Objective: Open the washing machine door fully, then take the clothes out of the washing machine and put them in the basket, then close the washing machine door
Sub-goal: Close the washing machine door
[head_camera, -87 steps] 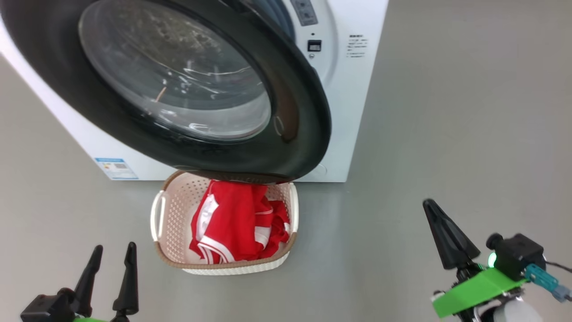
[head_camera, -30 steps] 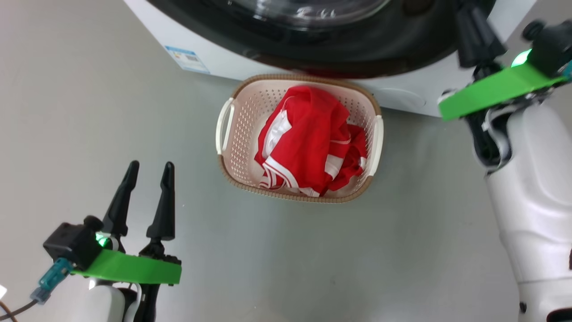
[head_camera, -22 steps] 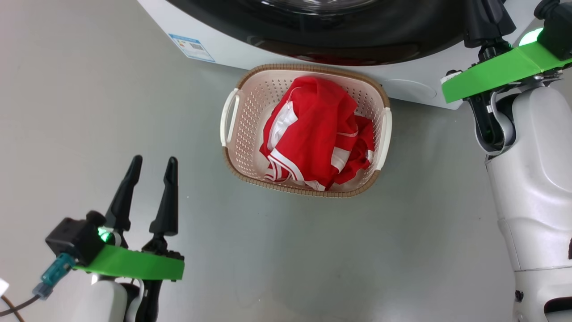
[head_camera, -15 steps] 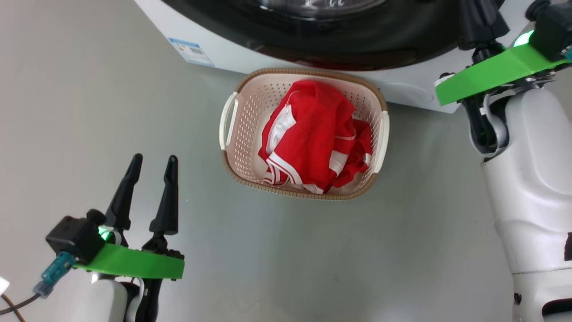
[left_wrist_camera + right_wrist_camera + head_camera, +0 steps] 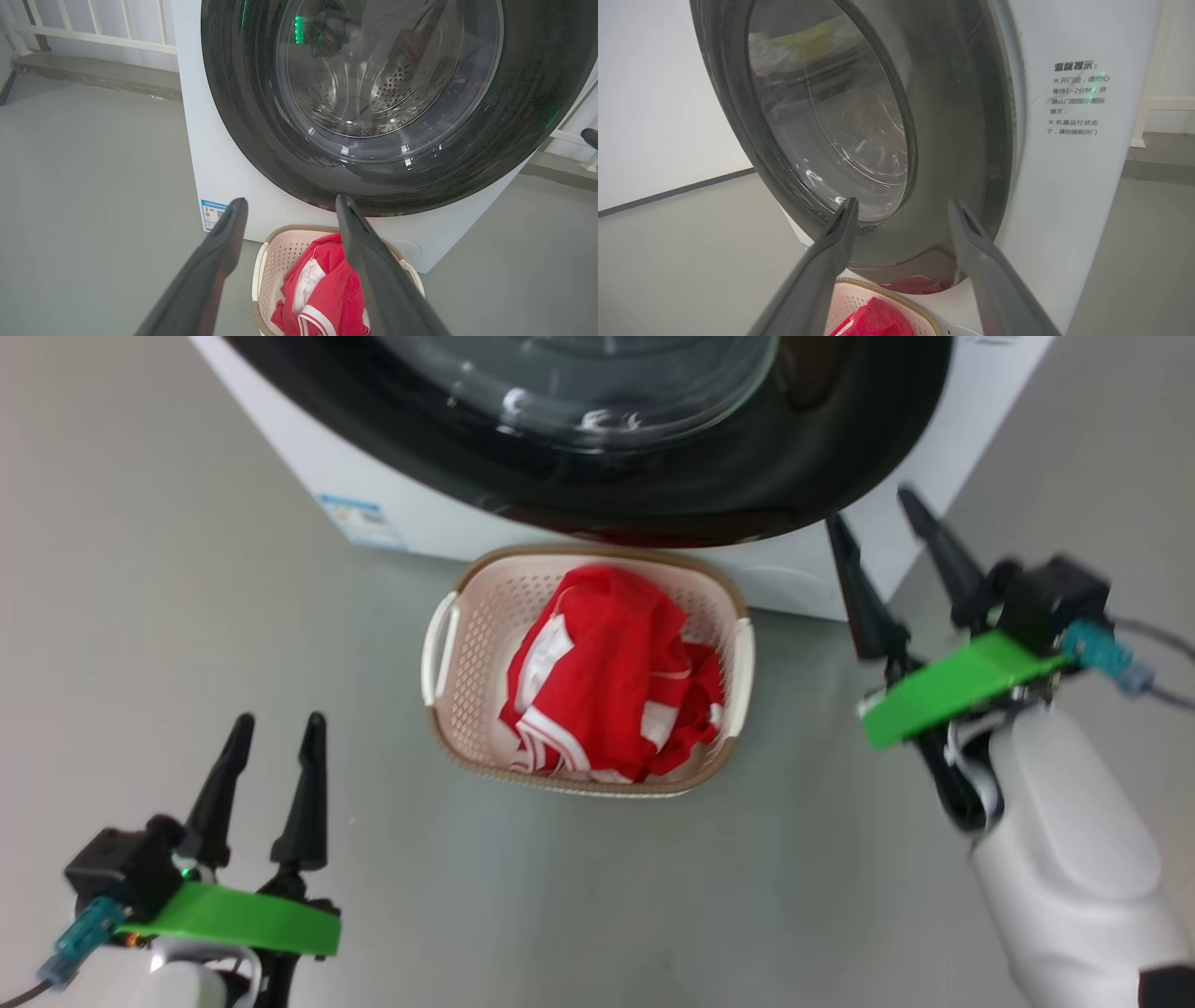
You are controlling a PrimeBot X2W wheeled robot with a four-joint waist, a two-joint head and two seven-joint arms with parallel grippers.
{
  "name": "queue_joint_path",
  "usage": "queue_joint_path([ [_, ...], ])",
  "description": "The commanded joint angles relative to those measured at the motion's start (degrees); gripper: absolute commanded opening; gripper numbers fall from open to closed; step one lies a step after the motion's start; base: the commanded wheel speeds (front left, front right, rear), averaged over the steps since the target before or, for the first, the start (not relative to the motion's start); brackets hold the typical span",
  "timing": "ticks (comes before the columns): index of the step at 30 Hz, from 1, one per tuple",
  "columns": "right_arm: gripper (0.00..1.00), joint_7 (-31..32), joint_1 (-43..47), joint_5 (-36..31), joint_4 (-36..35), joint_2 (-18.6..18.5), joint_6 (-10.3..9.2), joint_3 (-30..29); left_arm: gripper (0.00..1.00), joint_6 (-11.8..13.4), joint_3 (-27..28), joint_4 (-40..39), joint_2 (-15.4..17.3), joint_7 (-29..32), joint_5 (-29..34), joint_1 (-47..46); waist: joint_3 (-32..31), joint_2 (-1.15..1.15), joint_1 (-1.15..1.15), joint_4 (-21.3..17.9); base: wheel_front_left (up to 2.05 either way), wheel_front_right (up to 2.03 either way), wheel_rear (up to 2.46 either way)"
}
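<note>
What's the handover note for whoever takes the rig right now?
Left claw: open, empty, left of the basket.
Right claw: open, empty, by the door's lower right edge.
Clothes: in the basket, on the floor before the washing machine.
Done: unloading; door looks shut.
To do: check the door latched; can't tell from here.

The left tool (image 5: 280,721) and the right tool (image 5: 868,509) each carry two tapering black fingers (image 5: 303,793), a bright green plate (image 5: 952,691), a teal cable plug (image 5: 1102,649) and a glossy white forearm (image 5: 1064,859).
</note>
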Motion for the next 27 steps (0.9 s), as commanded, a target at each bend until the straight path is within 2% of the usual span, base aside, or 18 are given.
queue_joint_path([
  [1, 1.00, -0.27, 1.99, 0.42, -1.70, 0.76, -0.12, 1.32, 1.00, -0.17, 2.51, -0.81, 2.17, -0.54, -0.28, 0.30, -2.37, 0.00, 0.00, -2.43, 0.00, 0.00, 0.00],
  [12, 1.00, -0.27, 11.90, 0.87, -3.10, -1.32, -0.12, 0.66, 1.00, -0.17, 5.18, 0.91, 4.42, -0.54, 0.30, 3.38, -6.68, 0.00, 0.00, -8.08, 0.00, 0.00, 0.00],
  [27, 1.00, -0.27, 20.34, 1.42, -6.34, -2.55, -0.12, -1.10, 1.00, -0.17, 6.82, 1.52, 5.38, -0.54, 0.41, 6.91, -10.25, 0.00, 0.00, -13.63, 0.00, 0.00, 0.00],
])
